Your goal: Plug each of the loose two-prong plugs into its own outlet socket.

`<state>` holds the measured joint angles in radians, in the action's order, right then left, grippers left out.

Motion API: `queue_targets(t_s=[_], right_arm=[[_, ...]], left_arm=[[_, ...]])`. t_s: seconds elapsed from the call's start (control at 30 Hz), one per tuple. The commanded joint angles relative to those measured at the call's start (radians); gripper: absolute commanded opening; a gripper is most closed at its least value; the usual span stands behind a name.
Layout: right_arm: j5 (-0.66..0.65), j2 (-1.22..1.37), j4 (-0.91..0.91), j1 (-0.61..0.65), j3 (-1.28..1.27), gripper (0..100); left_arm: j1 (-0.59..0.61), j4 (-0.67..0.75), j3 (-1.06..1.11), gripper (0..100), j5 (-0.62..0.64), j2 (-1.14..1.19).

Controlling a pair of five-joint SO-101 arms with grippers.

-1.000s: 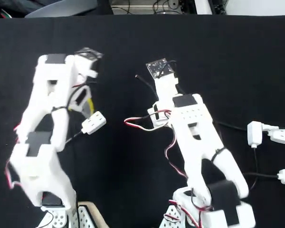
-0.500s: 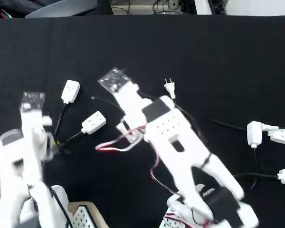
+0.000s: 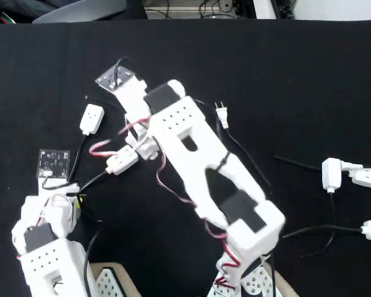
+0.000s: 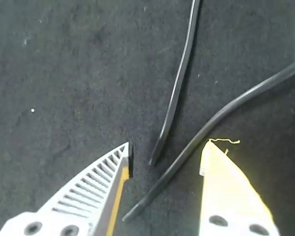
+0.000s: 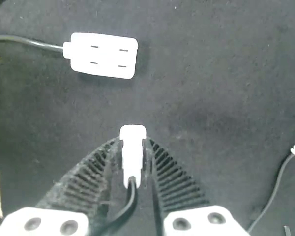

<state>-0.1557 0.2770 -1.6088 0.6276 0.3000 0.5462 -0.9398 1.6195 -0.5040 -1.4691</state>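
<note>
We held a white plug (image 5: 132,162) in our right gripper (image 5: 133,143), pointed toward the outlet socket (image 5: 101,55) lying near ahead on the black worktop (image 5: 226,88), seemingly to line it up for insertion. Our left gripper (image 4: 166,145) gaped wide, empty, over black cables (image 4: 179,83).

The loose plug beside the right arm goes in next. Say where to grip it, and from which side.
Grip the loose plug by its white body, behind the prongs, from above, fingers across its width. It lies flat, prongs toward the far edge of the table, so they likely stay free.
</note>
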Motion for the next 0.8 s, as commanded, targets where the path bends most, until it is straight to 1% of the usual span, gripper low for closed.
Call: queue_targets(t_s=[0.0,0.07,0.2,0.33,0.43,0.6,0.77], right_arm=[[-0.003,0.068,-0.080,0.012,0.191,1.1],[-0.003,0.120,-0.098,0.014,0.243,1.1],[-0.002,0.199,-0.095,0.017,0.305,1.1],[0.002,0.237,-0.094,0.037,0.331,1.1],[0.003,0.243,-0.068,0.071,0.325,1.1],[0.063,0.245,0.011,0.126,0.325,1.1],[0.120,0.266,0.069,0.133,0.285,1.1]], left_arm=[[-0.002,-0.109,0.041,21,-0.005,-0.256],[-0.002,-0.176,0.067,16,-0.005,-0.368],[-0.036,-0.176,0.050,8,-0.006,-0.330],[-0.045,-0.186,0.050,8,0.002,-0.358],[-0.033,-0.178,0.048,8,0.077,-0.359],[0.067,-0.176,0.050,8,0.092,-0.358],[0.090,-0.178,0.051,8,0.092,-0.358]])
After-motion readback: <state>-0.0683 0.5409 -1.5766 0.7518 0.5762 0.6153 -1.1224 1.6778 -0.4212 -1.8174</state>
